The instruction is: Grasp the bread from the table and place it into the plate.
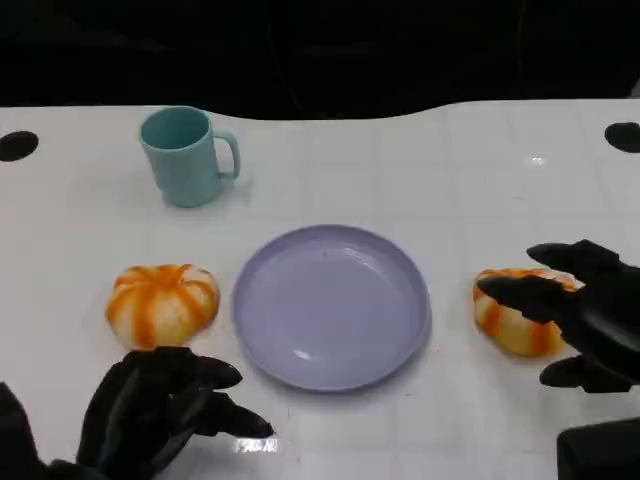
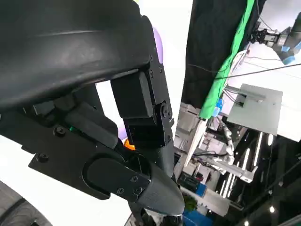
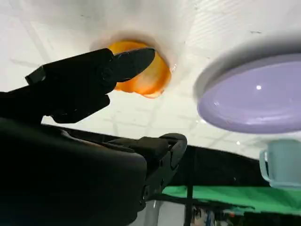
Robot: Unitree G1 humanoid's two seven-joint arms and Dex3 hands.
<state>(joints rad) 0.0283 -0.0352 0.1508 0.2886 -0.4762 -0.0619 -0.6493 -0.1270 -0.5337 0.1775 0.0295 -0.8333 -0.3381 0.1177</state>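
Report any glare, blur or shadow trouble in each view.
Head view: small glare spots on the table, otherwise sharp. Left wrist view: the left hand dark, the bright table washed out. Right wrist view: the plate and bread soft, the right hand a near-black silhouette.

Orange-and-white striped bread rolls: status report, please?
Right hand open around right bread roll, not gripping. Left hand open. Lilac plate empty. Path clear.

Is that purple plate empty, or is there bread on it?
Empty. The plate shows bare surface; both bread pieces lie on the table beside it.
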